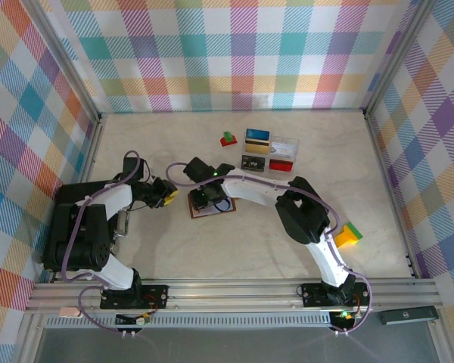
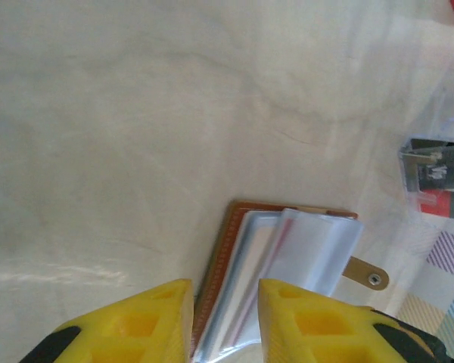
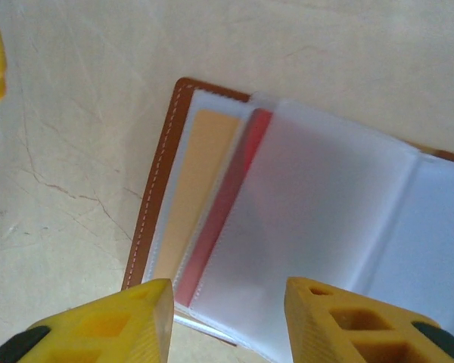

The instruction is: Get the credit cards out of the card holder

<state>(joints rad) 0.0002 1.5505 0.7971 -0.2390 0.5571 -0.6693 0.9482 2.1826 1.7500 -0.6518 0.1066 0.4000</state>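
Observation:
The card holder (image 1: pixel 212 209) lies open on the table, brown-edged with clear plastic sleeves fanned up (image 2: pixel 303 242). In the right wrist view a yellow-orange credit card (image 3: pixel 193 189) sits in the sleeve nearest the stitched brown edge (image 3: pixel 155 197). A red card (image 3: pixel 228 200) shows behind the sleeve beside it. My right gripper (image 3: pixel 228 321) hovers open over the holder, its fingers straddling the sleeves. My left gripper (image 2: pixel 225 321) is at the holder's left end, open, with nothing between its yellow fingers (image 2: pixel 155 321). From above, both grippers meet at the holder, the left gripper (image 1: pixel 166 195) beside the right gripper (image 1: pixel 204 198).
A clear compartment box (image 1: pixel 271 151) with cards in it stands behind the holder, also at the right edge of the left wrist view (image 2: pixel 439 178). A small red-and-green block (image 1: pixel 228 139) lies left of the box. A yellow-green block (image 1: pixel 348 235) rests by the right arm.

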